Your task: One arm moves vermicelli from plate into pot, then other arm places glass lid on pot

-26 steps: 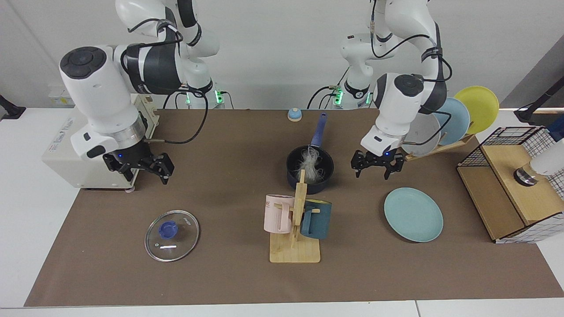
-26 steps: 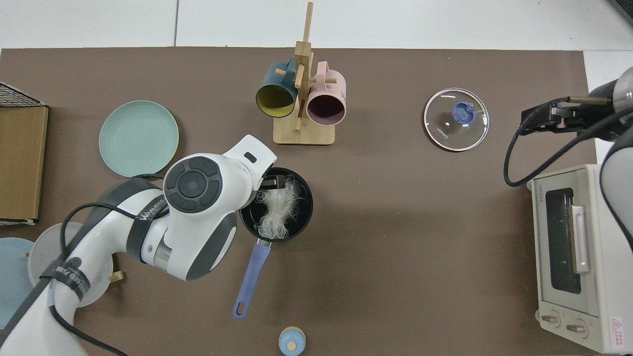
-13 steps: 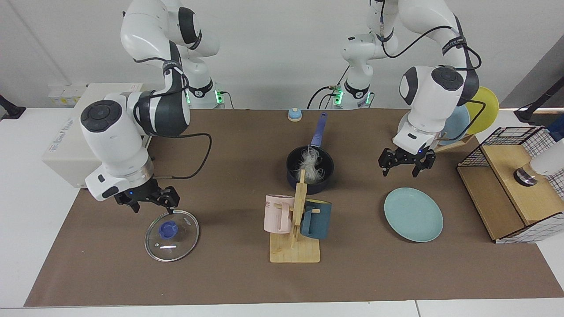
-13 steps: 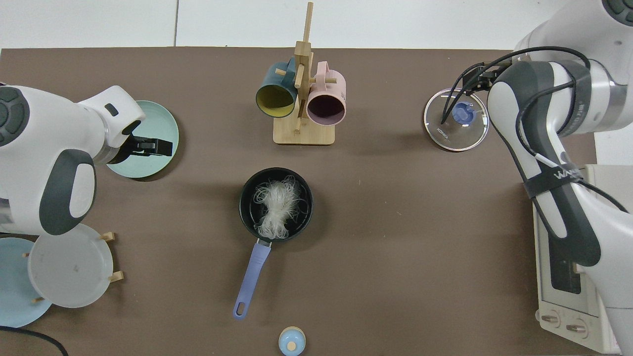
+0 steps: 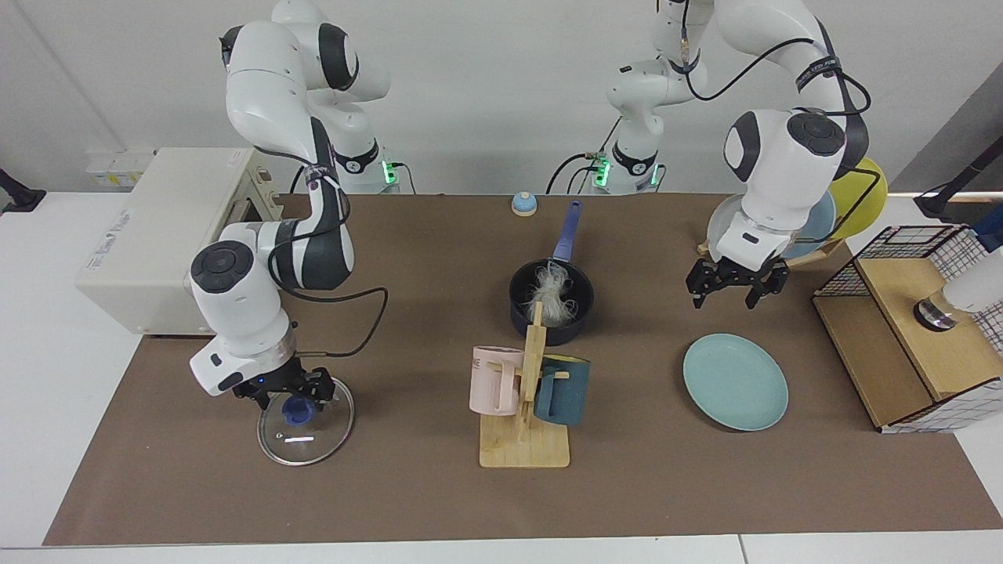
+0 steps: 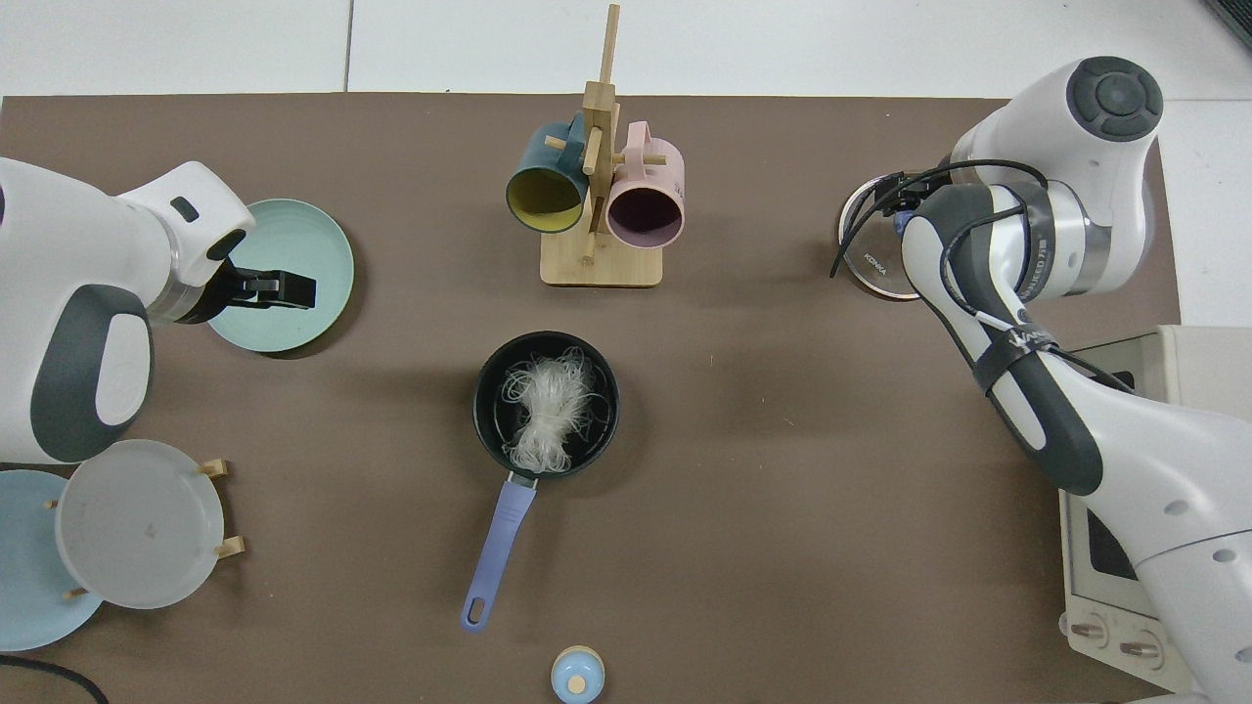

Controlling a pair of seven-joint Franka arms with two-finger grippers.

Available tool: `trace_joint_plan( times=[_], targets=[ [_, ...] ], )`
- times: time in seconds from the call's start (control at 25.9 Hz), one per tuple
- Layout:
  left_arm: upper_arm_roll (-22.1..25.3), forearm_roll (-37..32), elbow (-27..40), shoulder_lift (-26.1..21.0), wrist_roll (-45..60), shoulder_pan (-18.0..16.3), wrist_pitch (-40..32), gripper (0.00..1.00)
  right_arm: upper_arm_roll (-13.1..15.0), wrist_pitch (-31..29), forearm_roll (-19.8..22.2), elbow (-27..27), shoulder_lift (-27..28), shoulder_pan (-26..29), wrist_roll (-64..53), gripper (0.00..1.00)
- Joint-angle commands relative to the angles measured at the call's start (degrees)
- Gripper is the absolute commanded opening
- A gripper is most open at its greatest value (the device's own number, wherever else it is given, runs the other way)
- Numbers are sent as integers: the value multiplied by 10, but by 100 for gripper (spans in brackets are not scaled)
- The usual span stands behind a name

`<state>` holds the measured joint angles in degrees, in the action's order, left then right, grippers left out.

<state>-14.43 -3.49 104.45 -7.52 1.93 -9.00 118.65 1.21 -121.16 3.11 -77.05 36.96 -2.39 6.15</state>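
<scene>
Vermicelli (image 5: 550, 296), a loose white tangle of thin strands, sits inside the small dark navy pot (image 5: 551, 304) with the long blue handle, mid-table. I see my right arm bent steeply down, wrist vertical, its black two-finger gripper (image 5: 291, 396) right over the blue knob of the round clear glass lid (image 5: 305, 421), which lies flat on the brown mat; its fingers are open above the knob and do not grip it. From above, that arm covers most of the lid (image 6: 869, 259). My left arm hangs elbow-high, its gripper (image 5: 735, 291) spread open above the far edge of the pale teal-green plate (image 5: 735, 381), clear of it. The plate holds nothing.
</scene>
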Motion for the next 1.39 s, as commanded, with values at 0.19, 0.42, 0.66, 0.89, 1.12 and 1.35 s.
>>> trace_joint_plan(
  times=[0.19,0.42,0.66,0.89,1.12,1.35],
  targets=[
    [85,6,-99,6,-3,71,-98,100,-8,-28,2,-43,-17,9,-23,99],
    [87,2,-157,1,-4,71,-162,100,-9,-29,1,-51,-15,14,-35,99],
    [87,8,-178,-2,-2,73,-198,100,-9,-49,1,-65,-15,21,-49,97],
    [91,23,-173,1,4,73,-185,100,-9,-49,-1,-66,-15,20,-49,92],
    [89,28,-169,5,34,74,-180,100,-9,-50,-6,-66,-15,21,-49,86],
    [80,28,-165,8,25,69,-184,100,-9,-50,-6,-65,-15,20,-49,74]
  ],
)
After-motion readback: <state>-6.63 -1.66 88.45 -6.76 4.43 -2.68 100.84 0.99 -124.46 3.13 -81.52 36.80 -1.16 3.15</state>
